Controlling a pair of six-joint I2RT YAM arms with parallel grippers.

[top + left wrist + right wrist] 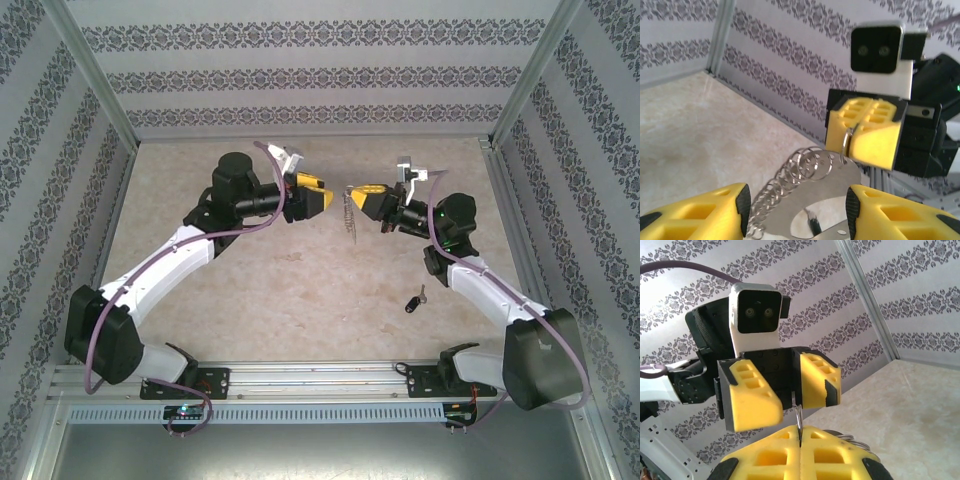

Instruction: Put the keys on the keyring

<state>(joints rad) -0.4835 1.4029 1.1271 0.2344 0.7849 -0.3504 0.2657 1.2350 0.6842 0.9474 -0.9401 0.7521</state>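
Top external: my right gripper (353,193) clamped on the limp, light keyring (349,216), left gripper (328,197) apart; I'd pinch the tiny, slippery key (414,299) on the bench (250,290) by its black head

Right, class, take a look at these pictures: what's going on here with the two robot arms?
The right gripper is shut on the keyring, holding it up above the table so its chain of loops hangs down. The left gripper faces it at close range with its jaws open, gripping nothing. The small black-headed key lies on the table near the right arm, not yet on the ring.
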